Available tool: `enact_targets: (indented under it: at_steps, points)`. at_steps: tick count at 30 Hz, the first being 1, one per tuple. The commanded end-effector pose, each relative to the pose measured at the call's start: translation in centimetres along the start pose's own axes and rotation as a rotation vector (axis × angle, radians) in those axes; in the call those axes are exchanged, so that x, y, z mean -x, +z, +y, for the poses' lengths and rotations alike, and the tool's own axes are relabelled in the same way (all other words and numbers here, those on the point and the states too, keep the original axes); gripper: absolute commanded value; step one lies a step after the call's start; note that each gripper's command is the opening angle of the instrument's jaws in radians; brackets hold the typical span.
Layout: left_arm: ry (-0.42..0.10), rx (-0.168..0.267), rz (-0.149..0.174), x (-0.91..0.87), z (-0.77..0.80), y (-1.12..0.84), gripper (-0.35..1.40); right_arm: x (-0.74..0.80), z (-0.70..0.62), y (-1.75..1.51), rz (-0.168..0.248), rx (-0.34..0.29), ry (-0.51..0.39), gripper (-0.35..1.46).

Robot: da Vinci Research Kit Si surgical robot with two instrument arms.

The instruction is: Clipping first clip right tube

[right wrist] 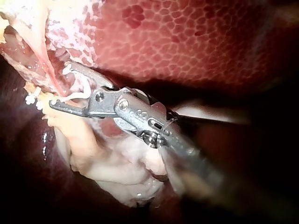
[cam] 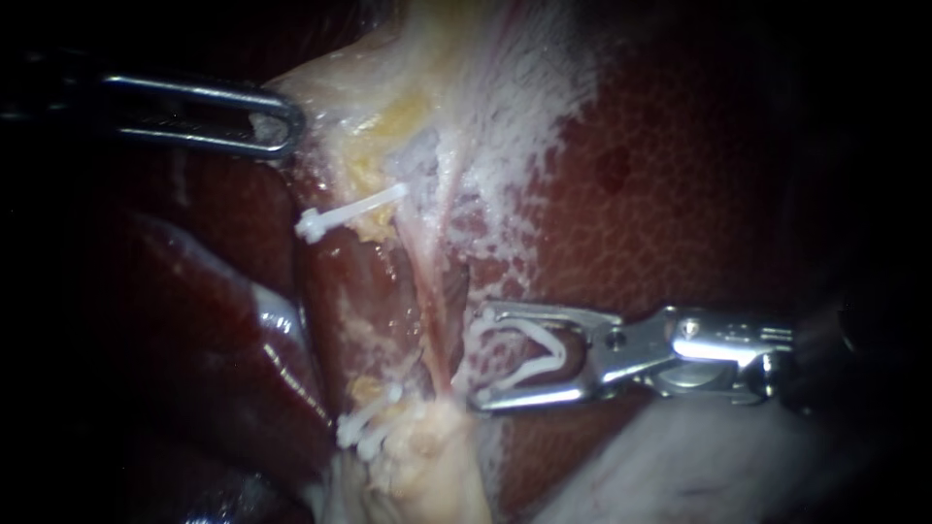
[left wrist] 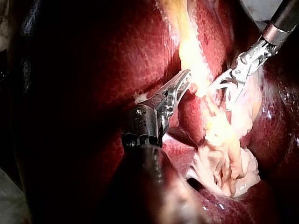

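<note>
Right instrument (cam: 482, 359) jaws: spread wide, yet pressing from both sides on a loaded clip (cam: 558, 359), a white V with its legs open toward the tissue.
Right tube (cam: 434, 320): at the mouth of those jaws; the right wrist view shows it passing between the two jaw tips (the clip's legs are not closed over it).
Tube's look: a thin, smooth, salmon-pink strand, stripped bare, with whitish film on either side of it.
Tube's course: down from the pale fatty tissue (cam: 427, 87) to a yellowish lump (cam: 427, 456) just below the lower jaw.
Left tube: already cut, with red-brown liver surface showing in the gap between its yellowish stumps.
Upper clip (cam: 351, 212): white, shut, lying across the upper stump of the left tube.
Paired clips (cam: 369, 422): two white ones close together on the left tube's lower stump, touching the yellowish lump.
Left instrument (cam: 286, 121): comes in from the upper left with its tip against the edge of the pale fatty tissue, well apart from the right instrument — I cannot tell whether it grips anything.
Liver (cam: 699, 194): dark red and mottled, behind and to the right of the tube.
</note>
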Motion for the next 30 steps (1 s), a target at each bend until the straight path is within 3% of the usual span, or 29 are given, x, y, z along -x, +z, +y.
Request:
enact_targets:
  at_steps: [1,9,18,30]
  points:
    - [0.000,0.001,0.000,0.00,0.00,0.01,-0.30,-0.01,0.00,0.03,-0.001,0.000,0.001,0.60]
    - [0.000,0.002,0.000,0.00,0.00,0.02,-0.30,0.02,-0.01,0.18,-0.006,-0.018,0.031,0.58]
    - [0.000,0.002,-0.001,0.00,0.00,0.03,-0.30,-0.01,-0.12,0.29,-0.019,-0.054,0.073,0.56]
    - [0.001,0.003,-0.001,-0.01,0.00,0.03,-0.30,-0.09,-0.33,0.38,-0.012,-0.183,0.138,0.42]
